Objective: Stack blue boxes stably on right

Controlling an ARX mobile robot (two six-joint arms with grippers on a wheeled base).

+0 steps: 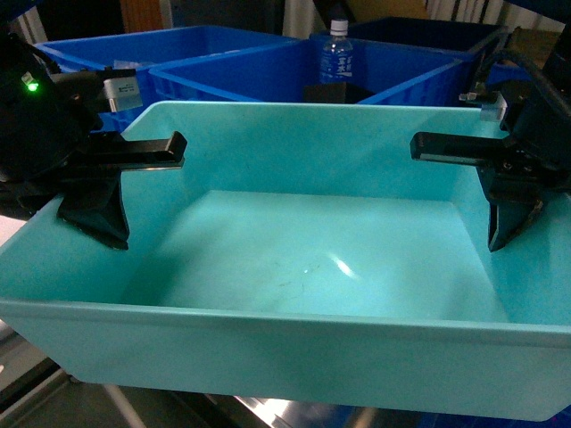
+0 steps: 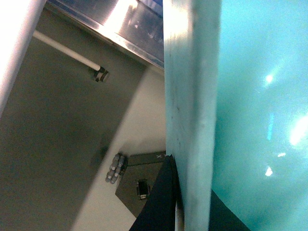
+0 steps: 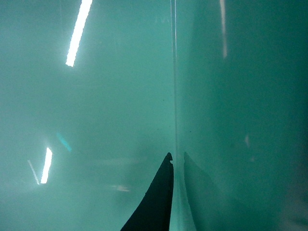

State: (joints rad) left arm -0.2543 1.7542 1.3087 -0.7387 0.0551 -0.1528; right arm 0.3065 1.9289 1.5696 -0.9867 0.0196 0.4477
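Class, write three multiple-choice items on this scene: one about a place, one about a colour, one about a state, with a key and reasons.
1. Where does the bottle stand?
A. Inside the turquoise tub
B. Behind the tub, among the royal-blue crates
C. In the left gripper

2. What colour is the tub's floor?
A. Light turquoise
B. Red
C. Black

3. How is the tub held?
A. By no gripper
B. By one gripper on its near wall
C. By a gripper on each side wall

Key: B, the bottle rises between the crates; A, the tub shows pale turquoise; C, the left gripper and right gripper each straddle a wall.
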